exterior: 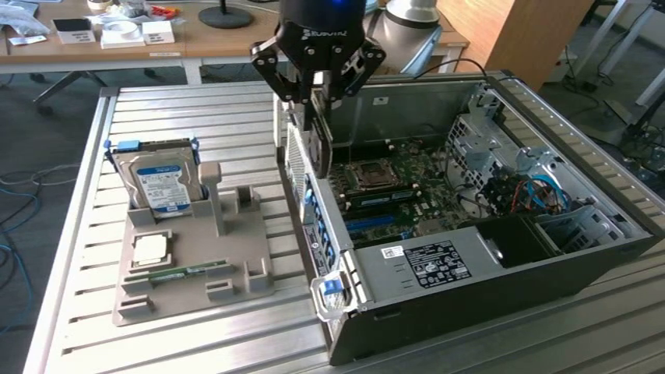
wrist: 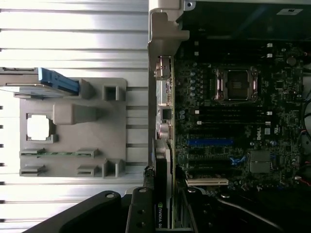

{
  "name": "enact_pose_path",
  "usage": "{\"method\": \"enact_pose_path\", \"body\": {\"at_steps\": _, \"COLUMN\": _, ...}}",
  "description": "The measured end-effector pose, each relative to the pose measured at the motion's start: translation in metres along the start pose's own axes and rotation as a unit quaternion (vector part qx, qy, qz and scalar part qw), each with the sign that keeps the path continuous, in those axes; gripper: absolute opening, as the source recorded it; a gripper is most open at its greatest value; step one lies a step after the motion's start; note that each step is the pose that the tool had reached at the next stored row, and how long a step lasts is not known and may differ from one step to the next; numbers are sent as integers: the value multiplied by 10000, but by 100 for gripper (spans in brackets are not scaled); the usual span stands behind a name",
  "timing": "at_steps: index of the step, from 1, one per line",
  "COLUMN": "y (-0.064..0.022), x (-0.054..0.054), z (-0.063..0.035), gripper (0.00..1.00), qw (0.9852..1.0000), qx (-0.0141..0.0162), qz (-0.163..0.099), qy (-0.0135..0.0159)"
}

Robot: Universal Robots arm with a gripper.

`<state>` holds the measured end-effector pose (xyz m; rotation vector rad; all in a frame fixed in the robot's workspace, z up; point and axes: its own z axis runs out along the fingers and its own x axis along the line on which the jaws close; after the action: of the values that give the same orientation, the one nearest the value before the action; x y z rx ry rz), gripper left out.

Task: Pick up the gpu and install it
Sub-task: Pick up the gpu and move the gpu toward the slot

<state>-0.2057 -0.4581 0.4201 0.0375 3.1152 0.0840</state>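
Observation:
The gpu (exterior: 321, 136) is a thin dark card hanging edge-down from my gripper (exterior: 317, 97), whose fingers are shut on its upper edge. It hovers just above the rear wall of the open computer case (exterior: 457, 304), over the motherboard (exterior: 400, 191). In the wrist view the gpu (wrist: 162, 194) runs straight out from my gripper (wrist: 164, 213), its metal bracket lined up along the case's rear panel (wrist: 163, 97). A blue expansion slot (wrist: 209, 142) and a white one (wrist: 206, 181) lie on the board beside the card.
A grey parts holder (exterior: 192, 273) on the slatted aluminium table (exterior: 208, 117) carries a hard drive (exterior: 156, 183), a CPU (exterior: 151, 249) and a green RAM stick (exterior: 187, 271). The case's power supply (exterior: 519, 241) and drive cage (exterior: 499, 132) stand on the exterior view's right.

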Motion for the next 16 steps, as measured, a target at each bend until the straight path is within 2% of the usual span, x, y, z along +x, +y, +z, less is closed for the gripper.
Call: {"method": "enact_pose_path", "body": {"at_steps": 16, "y": 10, "x": -427, "z": 10, "gripper": 27, "qw": 10000, "qx": -46, "qz": 1, "qy": 2}}
